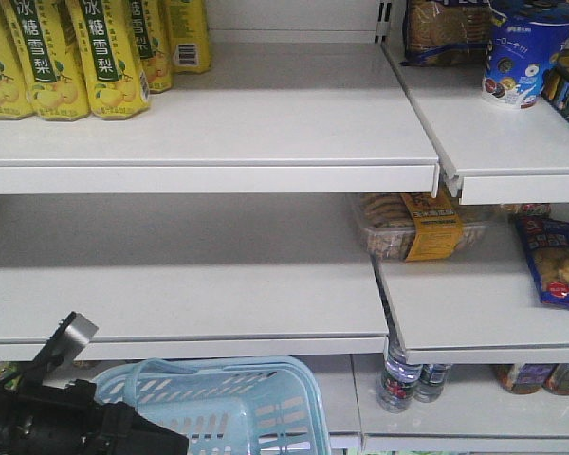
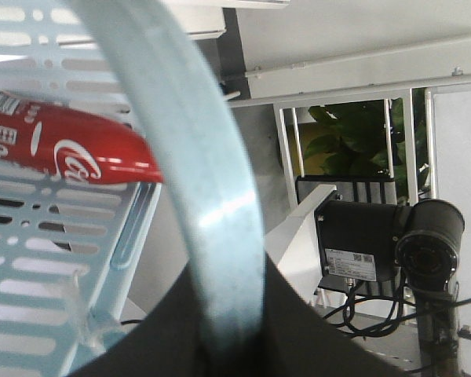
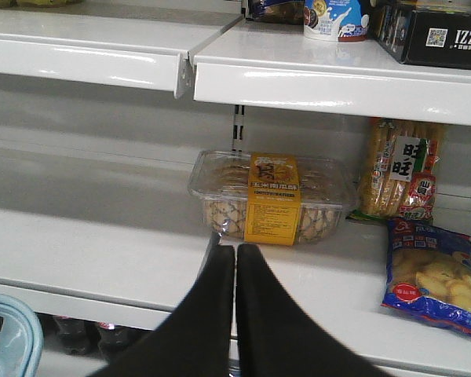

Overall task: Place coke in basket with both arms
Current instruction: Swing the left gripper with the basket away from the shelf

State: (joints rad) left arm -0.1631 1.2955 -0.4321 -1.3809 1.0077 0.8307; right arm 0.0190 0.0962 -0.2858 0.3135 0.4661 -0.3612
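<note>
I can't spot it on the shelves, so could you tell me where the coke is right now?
In the left wrist view the coke lies on its side inside the basket, at upper left, just behind the pale blue handle that the left gripper holds.

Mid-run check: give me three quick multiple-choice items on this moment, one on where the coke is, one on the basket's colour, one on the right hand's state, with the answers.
1. Where is the coke?
A. on the top shelf
B. lying in the basket
C. in the right hand

2. What colour is the basket?
A. light blue
B. red
C. yellow

3. How do the right hand's fingers stand?
A. wide open
B. closed around a bottle
C. closed together, holding nothing

Answers:
1 B, the coke lies against the basket slats.
2 A, the basket's rim and slots are pale blue.
3 C, the right hand has its fingers pressed together with nothing between.
</note>
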